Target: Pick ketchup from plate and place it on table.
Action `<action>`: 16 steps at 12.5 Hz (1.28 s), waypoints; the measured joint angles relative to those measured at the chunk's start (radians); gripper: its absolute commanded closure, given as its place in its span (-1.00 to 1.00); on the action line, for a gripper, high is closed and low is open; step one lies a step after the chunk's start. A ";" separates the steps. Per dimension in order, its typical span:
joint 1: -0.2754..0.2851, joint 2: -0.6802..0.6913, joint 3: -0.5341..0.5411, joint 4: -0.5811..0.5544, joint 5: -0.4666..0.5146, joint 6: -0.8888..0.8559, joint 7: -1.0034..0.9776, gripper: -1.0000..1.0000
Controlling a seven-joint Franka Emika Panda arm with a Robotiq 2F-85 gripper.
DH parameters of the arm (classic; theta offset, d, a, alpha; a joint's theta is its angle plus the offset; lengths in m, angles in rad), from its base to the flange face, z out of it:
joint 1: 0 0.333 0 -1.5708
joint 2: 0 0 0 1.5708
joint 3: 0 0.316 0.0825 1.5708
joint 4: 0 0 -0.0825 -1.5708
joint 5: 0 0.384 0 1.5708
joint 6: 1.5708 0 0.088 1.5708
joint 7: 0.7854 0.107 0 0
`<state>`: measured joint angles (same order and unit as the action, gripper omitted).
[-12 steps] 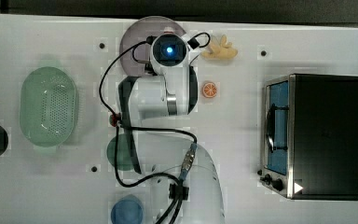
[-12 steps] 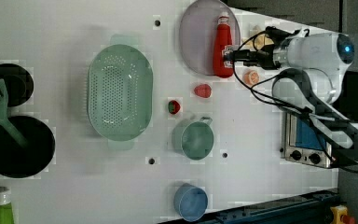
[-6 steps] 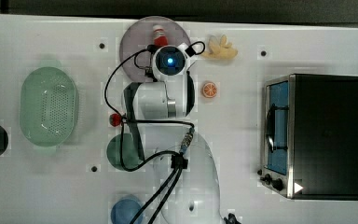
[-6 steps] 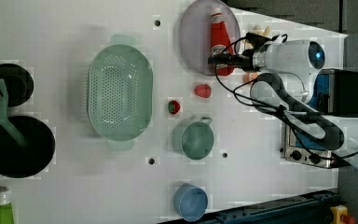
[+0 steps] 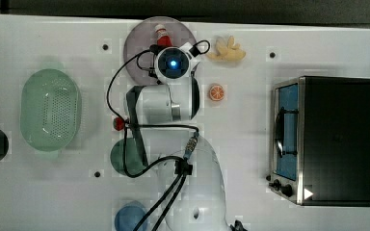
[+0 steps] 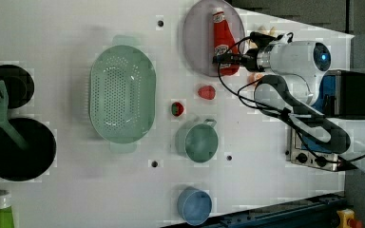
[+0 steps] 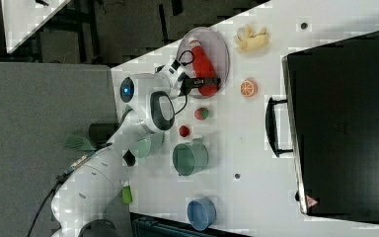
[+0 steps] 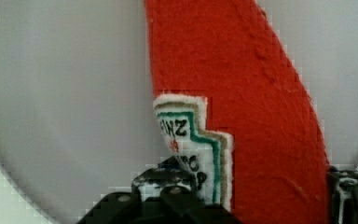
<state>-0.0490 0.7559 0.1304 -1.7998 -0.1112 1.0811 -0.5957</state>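
A: Since the wrist view sits so close, what lies nearest?
B: The fingers (image 8: 349,196), spread either side of the ketchup's (image 8: 242,93) lower body; whether they are pressing it, I cannot tell.
A: And beyond them?
B: The ketchup (image 6: 223,40) lies flat on the plate (image 6: 195,38), cap pointing away from the gripper (image 6: 225,59). The plate rests on the worktop (image 6: 76,190) near its edge.

Your top view looks straight down on the table (image 5: 318,38); your left view and right view look down from opposite sides (each turned sideways). All three share the plate (image 6: 197,38). Your wrist view sits close over the ketchup (image 8: 233,93).
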 measured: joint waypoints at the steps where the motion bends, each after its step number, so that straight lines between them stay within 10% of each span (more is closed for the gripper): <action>1: 0.000 -0.003 -0.003 -0.002 -0.002 0.002 -0.001 -0.30; 8: -0.001 -0.121 -0.007 -0.017 0.024 -0.146 0.003 -0.30; 16: -0.044 -0.687 -0.010 -0.129 0.087 -0.459 0.008 -0.30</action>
<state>-0.0930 0.0693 0.1207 -1.9287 -0.0243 0.6221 -0.5874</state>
